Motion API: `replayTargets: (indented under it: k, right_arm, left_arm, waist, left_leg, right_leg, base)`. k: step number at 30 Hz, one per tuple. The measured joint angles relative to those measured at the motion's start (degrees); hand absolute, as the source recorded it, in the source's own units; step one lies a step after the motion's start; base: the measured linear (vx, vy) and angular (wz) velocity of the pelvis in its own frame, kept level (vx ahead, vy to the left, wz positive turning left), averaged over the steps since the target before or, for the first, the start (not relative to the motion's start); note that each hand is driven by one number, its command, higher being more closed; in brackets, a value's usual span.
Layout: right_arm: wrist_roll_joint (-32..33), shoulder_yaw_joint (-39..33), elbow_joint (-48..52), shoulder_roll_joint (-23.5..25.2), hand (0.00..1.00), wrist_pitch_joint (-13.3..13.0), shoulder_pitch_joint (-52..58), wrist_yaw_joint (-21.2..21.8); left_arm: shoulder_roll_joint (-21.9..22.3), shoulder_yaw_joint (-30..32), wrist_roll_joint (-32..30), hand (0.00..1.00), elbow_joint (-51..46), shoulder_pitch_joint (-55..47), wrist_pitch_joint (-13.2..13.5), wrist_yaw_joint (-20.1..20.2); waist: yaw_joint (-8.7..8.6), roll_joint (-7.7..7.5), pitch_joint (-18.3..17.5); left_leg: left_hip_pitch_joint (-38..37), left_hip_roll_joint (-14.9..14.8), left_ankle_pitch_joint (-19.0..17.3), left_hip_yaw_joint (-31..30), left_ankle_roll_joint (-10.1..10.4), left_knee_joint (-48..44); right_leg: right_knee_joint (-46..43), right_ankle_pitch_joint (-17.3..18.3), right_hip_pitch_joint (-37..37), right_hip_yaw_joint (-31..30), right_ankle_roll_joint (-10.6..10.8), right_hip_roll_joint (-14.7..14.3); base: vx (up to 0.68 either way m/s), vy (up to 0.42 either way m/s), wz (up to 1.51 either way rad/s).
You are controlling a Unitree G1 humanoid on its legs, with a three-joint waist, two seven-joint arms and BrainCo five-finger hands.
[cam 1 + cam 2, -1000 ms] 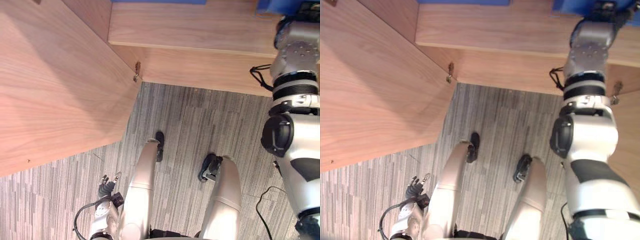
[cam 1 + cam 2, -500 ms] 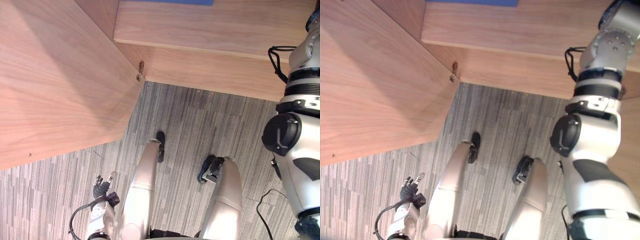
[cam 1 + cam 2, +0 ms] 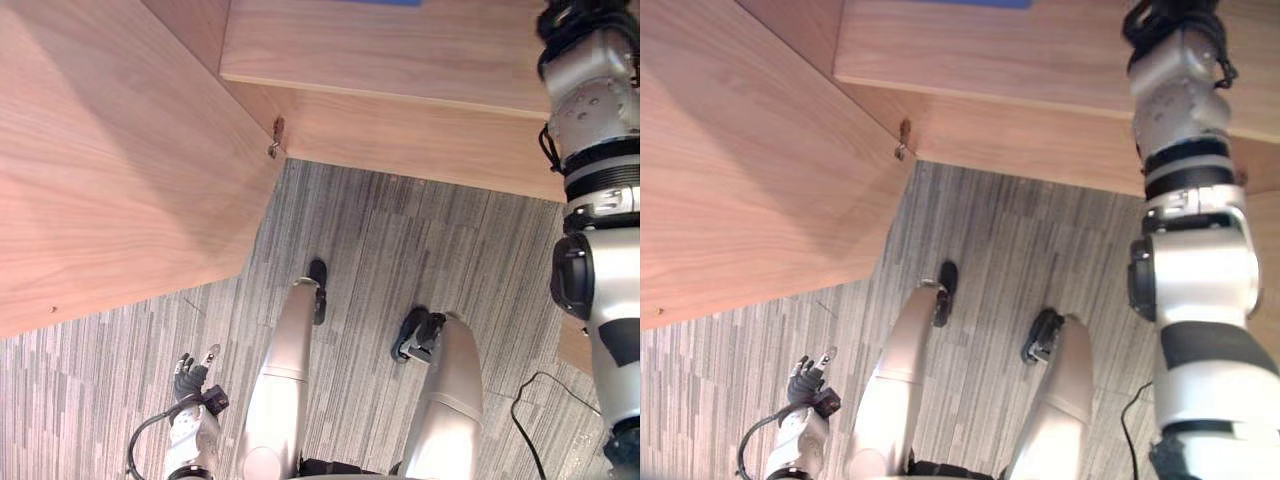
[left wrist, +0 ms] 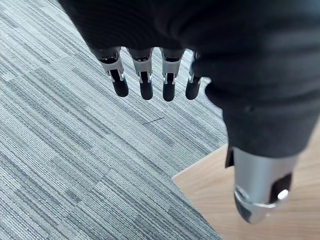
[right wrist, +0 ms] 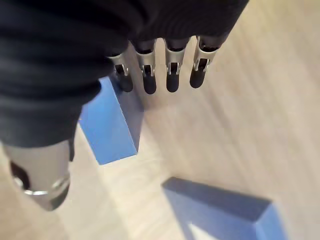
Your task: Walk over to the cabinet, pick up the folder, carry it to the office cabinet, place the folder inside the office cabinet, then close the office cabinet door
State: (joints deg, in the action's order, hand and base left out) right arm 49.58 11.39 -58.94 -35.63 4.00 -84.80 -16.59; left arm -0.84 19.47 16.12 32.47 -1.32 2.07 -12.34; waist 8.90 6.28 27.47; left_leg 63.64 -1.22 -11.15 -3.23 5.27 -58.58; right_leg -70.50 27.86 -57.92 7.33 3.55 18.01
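The left hand (image 3: pixel 193 376) hangs low over the carpeted floor (image 3: pixel 400 250), its fingers (image 4: pixel 145 85) straight and released, holding nothing, just off the lower corner of the open door (image 3: pixel 110 180). That door stands swung wide toward the robot's left from its hinge (image 3: pixel 275 140), so the office cabinet (image 3: pixel 420 130) is not yet closed. Judging by how things lie, the step in hand is finishing the placement and getting clear for the door. To do it well, the right hand (image 5: pixel 172 70) should draw straight back out over the front edge of the shelf (image 3: pixel 400 55) without sweeping sideways. Its fingertips hang close above the folder (image 5: pixel 107 127), and a brush could tip it or drag it toward that edge. Only once the arm is outside the opening should the door be swung. Push it near its free edge, far from the hinge, where least effort is needed, and follow it until it meets the cabinet front. The folder rests inside on the shelf, apart from both hands: plain blue, flat-sided and box-like with crisp corners, looking stiff enough to slide rather than bend. A second blue piece (image 5: pixel 220 207) lies near it on the same shelf, and which of the two is the task's own folder is hard to say from this angle. Over them the right hand hovers, fingers relaxed and empty.
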Motion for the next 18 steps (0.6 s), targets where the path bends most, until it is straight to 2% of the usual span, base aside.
replayTargets:
  k: [4, 9, 13, 16, 18]
  right_arm:
    - [-6.58, 2.61, -3.94, -0.26, 0.00, 3.27, -0.02, 2.68]
    - [-11.33, 2.64, -6.01, -0.11, 0.00, 4.45, 0.04, 5.04]
    - [-14.61, -1.41, -6.76, 0.57, 0.00, 5.70, 2.58, 6.08]
    - [-17.09, -5.56, -7.81, 0.74, 0.00, 6.30, 4.06, 6.45]
    - [-17.64, -5.62, -8.21, 1.12, 0.00, 6.51, 4.89, 6.48]
  left_arm:
    - [-0.67, 0.09, -0.41, 0.00, -0.53, 0.00, 0.15, 0.73]
    - [-1.07, 0.17, -1.15, 0.00, -2.42, 0.03, 0.18, 1.58]
    - [-1.93, 0.28, -2.42, 0.00, -4.47, 0.07, 0.24, 2.14]
    - [-2.15, 0.28, -2.97, 0.00, -6.18, 0.15, 0.47, 2.64]
    - [-2.16, 0.28, -3.12, 0.00, -6.18, 0.14, 0.57, 2.69]
  waist:
    - [0.13, -0.01, -0.01]
    - [0.23, 0.05, -0.06]
    - [0.48, 0.13, -0.28]
    - [0.58, 0.33, -0.47]
    - [0.72, 0.31, -0.58]
  left_leg:
    - [-0.46, -0.11, 0.60, 0.13, 0.26, 1.15]
    - [-2.40, -0.80, 2.47, 0.71, 0.30, 5.23]
    - [-6.15, -1.08, 4.96, 1.26, 0.20, 11.14]
    - [-9.96, -1.17, 8.34, 1.41, 0.23, 18.42]
    - [-12.29, -1.15, 9.80, 1.92, 0.13, 21.87]
  right_leg:
    - [0.57, -0.36, 0.02, 0.01, -0.53, -0.10]
    - [4.06, -2.34, 1.10, 0.31, -1.01, -0.92]
    - [8.77, -4.45, 3.95, 0.94, -1.66, -1.46]
    - [14.20, -6.97, 6.89, 2.17, -2.12, -1.93]
    - [16.50, -7.94, 8.48, 2.31, -2.18, -2.02]
  base:
    - [0.00, 0.000, 0.00]
    - [0.01, -0.019, -0.07]
    - [0.02, -0.017, -0.03]
    - [0.04, -0.008, 0.03]
    - [0.06, 0.012, 0.00]
